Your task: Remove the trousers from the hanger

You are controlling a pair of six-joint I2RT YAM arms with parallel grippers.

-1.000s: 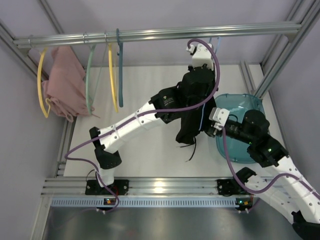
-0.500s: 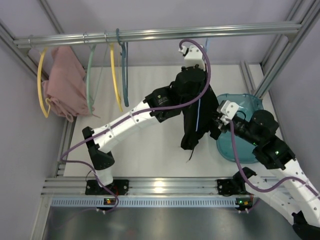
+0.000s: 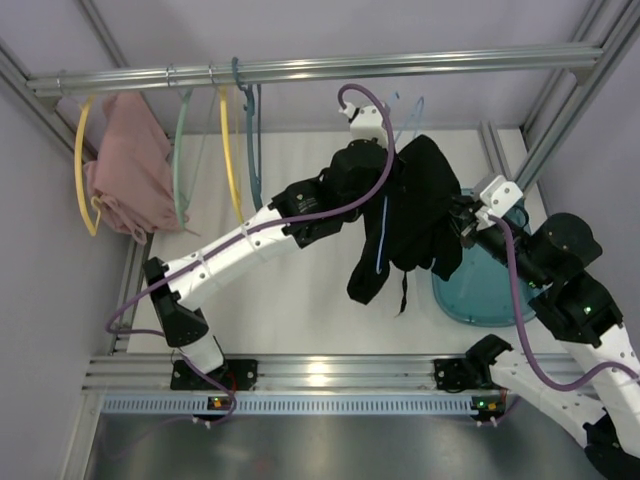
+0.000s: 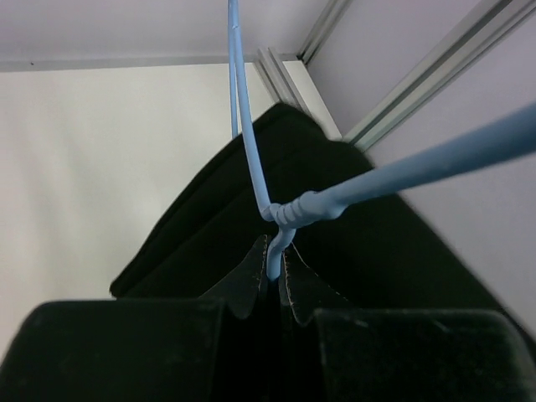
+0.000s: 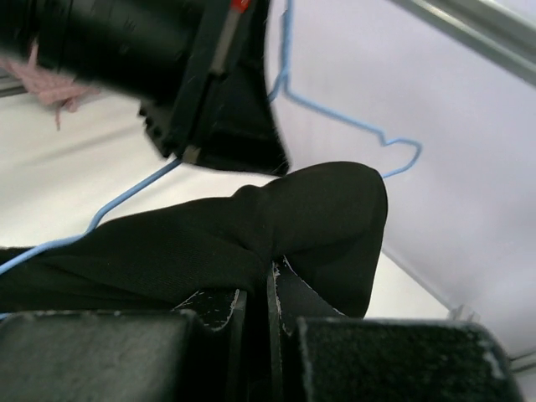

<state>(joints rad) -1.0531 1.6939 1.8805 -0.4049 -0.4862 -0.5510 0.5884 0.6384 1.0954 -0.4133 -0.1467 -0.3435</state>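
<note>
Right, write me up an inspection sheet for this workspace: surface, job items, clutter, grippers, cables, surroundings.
Surface: white tabletop, with a translucent teal plastic tub at its right side.
Job's things: floppy black cloth trousers draped over the thin sky-blue wire hanger, a drawstring dangling; the hook looks free of the aluminium rail.
Clutter: pink cloth garment on a yellow hanger, a pale green hanger, a second yellow hanger and a dark teal hanger, all on the rail.
Grippers: left gripper shut on the hanger's wire; right gripper shut on a trouser fold.
Cables: purple cable along the left arm and the right arm; no snag seen.
Surroundings: lilac walls, rail overhead.
</note>
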